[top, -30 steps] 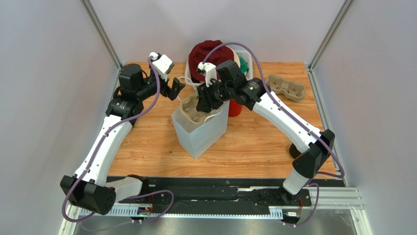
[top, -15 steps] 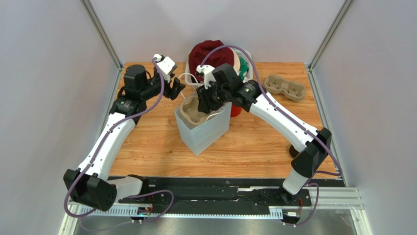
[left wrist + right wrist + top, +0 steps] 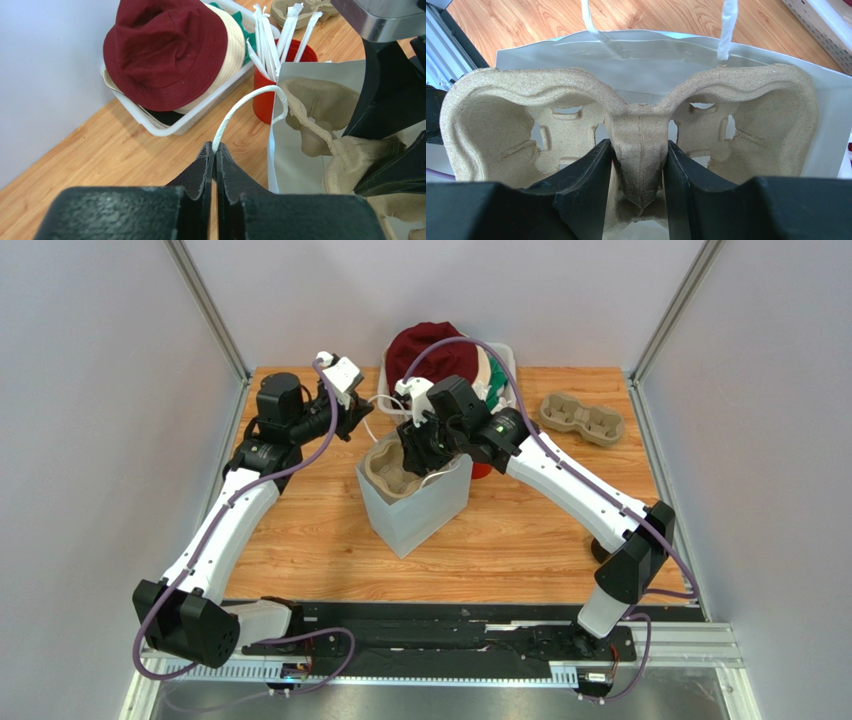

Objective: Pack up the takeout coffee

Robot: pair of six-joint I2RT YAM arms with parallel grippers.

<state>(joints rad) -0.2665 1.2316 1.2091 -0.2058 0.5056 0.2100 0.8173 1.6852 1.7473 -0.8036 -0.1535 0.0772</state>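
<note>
The takeout coffee is out of view. A white paper bag [image 3: 415,510] stands in the middle of the table. In its mouth sits a tan pulp cup carrier [image 3: 385,468], with my right gripper [image 3: 418,455] shut on its centre ridge. In the right wrist view the carrier [image 3: 501,115] fills the bag's opening [image 3: 641,55], and the right gripper [image 3: 638,145] pinches the ridge. My left gripper [image 3: 215,147] is shut on the bag's white twisted handle [image 3: 245,102], just left of the bag [image 3: 300,165].
A white bin holding a maroon hat [image 3: 430,345] stands at the back, behind the bag. A red cup of wrapped straws [image 3: 280,75] sits between bin and bag. A second pulp carrier [image 3: 583,418] lies at the back right.
My left gripper has closed on the bag's handle. The bag has shifted slightly and stands straighter. The right gripper has kept its hold on the carrier.
</note>
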